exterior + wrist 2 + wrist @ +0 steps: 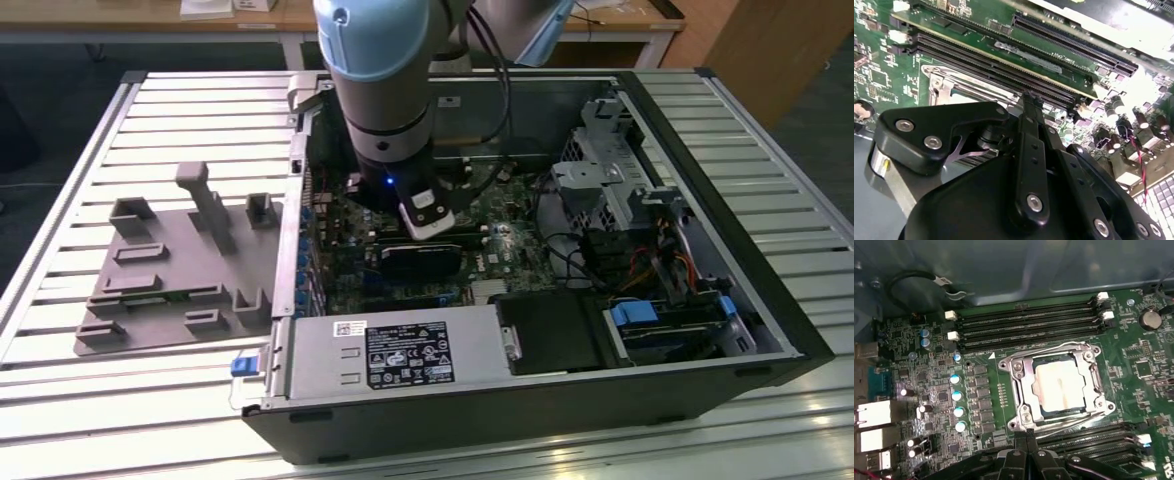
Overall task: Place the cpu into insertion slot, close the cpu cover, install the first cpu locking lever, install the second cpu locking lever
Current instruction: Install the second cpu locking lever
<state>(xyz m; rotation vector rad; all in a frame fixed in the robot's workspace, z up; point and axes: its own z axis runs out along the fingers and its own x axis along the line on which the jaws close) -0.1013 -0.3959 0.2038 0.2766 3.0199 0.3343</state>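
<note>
On the exterior view's left a grey fixture tray (174,280) lies beside the open computer case (747,330). Inside, the gripper (1025,439) hovers clenched and empty just beside the insertion slot (1019,390), where the cpu (1060,386) sits under the closed cpu cover (1024,371)

In the first wrist view you see the cpu (1060,386) seated in the slot (1021,385) on the green board (1134,345), with the cover (1093,377) closed around it. Your gripper (1025,439) sits just beside the socket's edge, fingers together. Memory slots (1026,325) flank the socket.
</note>
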